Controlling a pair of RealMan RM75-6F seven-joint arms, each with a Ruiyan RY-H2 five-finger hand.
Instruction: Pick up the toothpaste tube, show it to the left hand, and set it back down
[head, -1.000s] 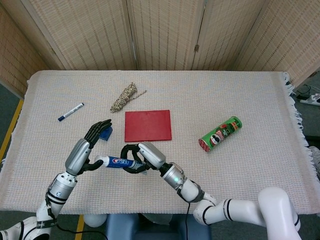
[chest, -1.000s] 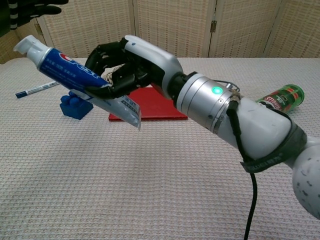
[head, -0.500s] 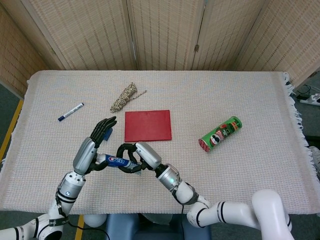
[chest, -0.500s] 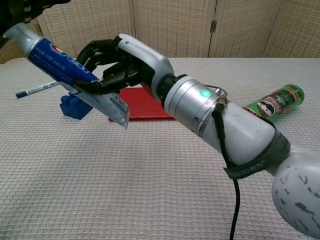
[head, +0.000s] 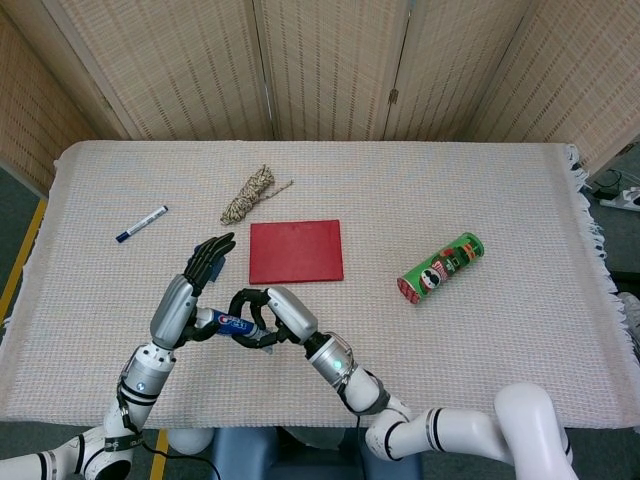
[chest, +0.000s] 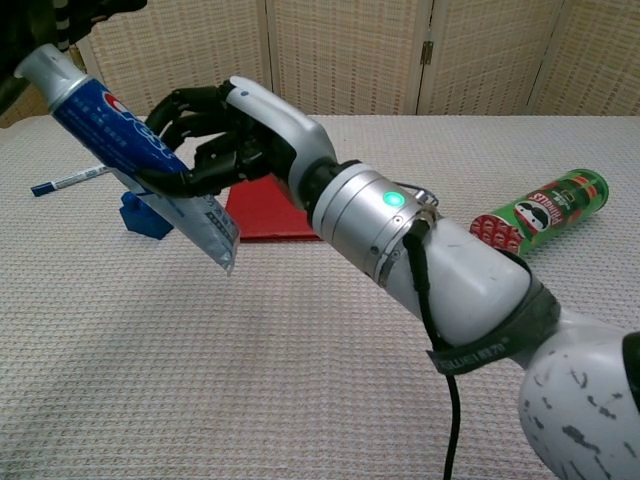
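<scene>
toothpaste tube (chest: 120, 135): blue, white cap | can (head: 440, 267): green, red | board (head: 296, 251): red | block (chest: 143, 215): blue

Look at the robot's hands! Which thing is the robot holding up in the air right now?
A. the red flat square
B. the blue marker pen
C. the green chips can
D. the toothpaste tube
D. The right hand grips the toothpaste tube above the table, close to the left hand, while the marker, green can and red square all lie on the cloth.
</scene>
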